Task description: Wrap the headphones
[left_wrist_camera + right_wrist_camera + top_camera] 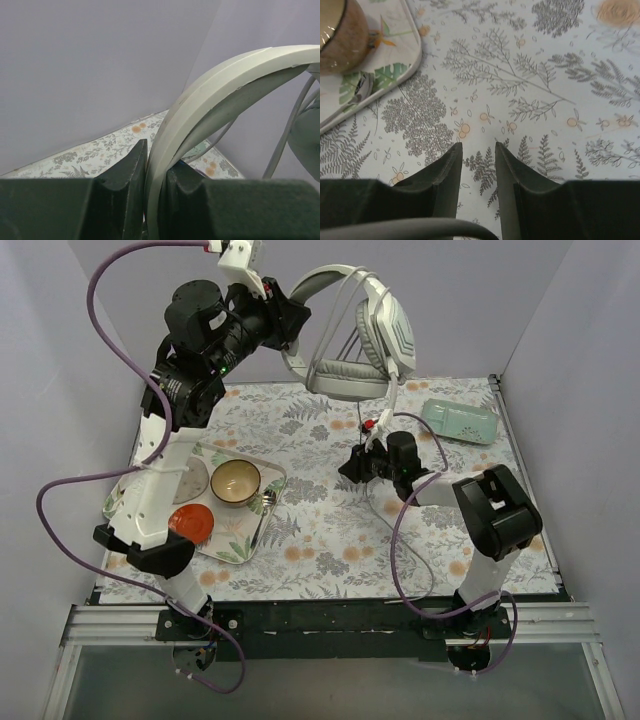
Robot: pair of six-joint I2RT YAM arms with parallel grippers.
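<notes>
The white-and-grey headphones [352,378] hang in the air above the back of the table. My left gripper [293,318] is raised high and shut on the headband; in the left wrist view the band [225,75] runs between the two pads of the gripper [156,167]. The thin grey cable [391,402] hangs from an earcup down past my right gripper [351,468] to the table. That gripper is low over the table's middle. In the right wrist view it [478,147] stands slightly open with only tablecloth between the pads. A grey cord [420,227] crosses in front of the gripper.
A mint-green oblong case [460,422] lies at the back right. A leaf-patterned tray [262,535] at the left holds a bowl [236,482], a red dish [190,523] and a spoon [266,505]. The bowl [335,35] and tray edge [395,75] show at the upper left of the right wrist view.
</notes>
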